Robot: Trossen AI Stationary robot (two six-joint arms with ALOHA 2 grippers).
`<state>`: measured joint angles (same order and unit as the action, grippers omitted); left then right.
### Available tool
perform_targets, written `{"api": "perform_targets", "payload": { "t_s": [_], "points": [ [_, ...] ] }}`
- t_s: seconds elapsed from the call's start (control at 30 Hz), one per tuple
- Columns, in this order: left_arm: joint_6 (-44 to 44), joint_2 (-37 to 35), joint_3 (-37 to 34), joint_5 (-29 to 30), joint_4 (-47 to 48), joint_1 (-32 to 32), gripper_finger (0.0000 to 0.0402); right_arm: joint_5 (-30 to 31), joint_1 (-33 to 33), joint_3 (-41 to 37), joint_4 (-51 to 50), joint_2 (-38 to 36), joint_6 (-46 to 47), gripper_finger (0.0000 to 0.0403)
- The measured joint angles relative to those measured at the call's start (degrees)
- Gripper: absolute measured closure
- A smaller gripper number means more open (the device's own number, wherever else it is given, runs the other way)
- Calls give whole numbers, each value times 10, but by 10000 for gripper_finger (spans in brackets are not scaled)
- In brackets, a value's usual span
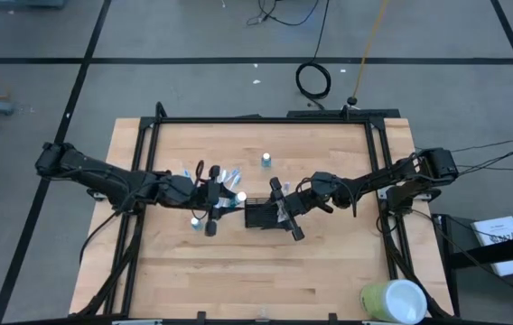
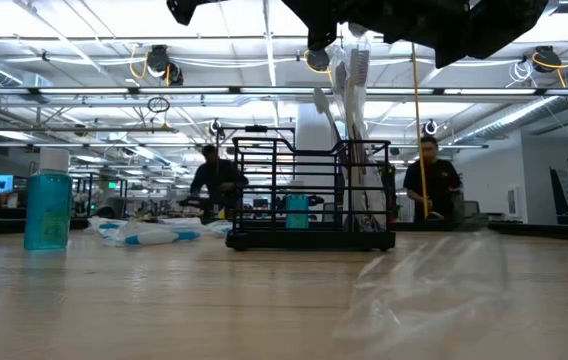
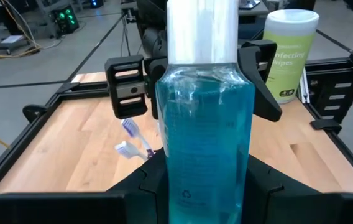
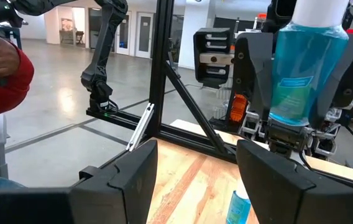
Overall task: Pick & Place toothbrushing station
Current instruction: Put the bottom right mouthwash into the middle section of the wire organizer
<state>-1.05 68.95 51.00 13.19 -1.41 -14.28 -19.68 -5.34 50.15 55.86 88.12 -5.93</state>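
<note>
The black wire-mesh toothbrushing station [image 1: 261,215] stands on the wooden table near its middle. It also shows in the low view [image 2: 309,200], with toothbrushes [image 2: 354,110] standing upright in its right end. My left gripper [image 1: 220,194] is shut on a blue mouthwash bottle [image 3: 204,124] with a white cap, just left of the station. My right gripper [image 1: 285,209] is open and empty at the station's right end, facing the left gripper; its fingers show apart in the right wrist view [image 4: 195,162]. My left gripper pinches the lower body of the bottle [image 3: 204,180] between its two fingers, one on each side. The fingers come level from the table's left. The bottle stands upright in the hold, cap up [image 4: 316,9], lifted clear of the table.
A second blue bottle [image 2: 47,205] stands on the table left of the station, and a small one [image 1: 265,160] stands behind it. Wrapped packets [image 2: 144,232] lie at the left. Clear plastic [image 2: 434,280] lies near the front. A wipes canister [image 1: 392,302] stands at the near right.
</note>
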Motion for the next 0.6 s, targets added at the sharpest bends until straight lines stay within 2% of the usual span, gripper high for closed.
{"api": "perform_targets", "payload": {
  "t_s": [0.6],
  "points": [
    [7, 0, 0, 4, -49, 5, 279, 0, 0, 0, 0, 0, 0, 192]
  ]
}}
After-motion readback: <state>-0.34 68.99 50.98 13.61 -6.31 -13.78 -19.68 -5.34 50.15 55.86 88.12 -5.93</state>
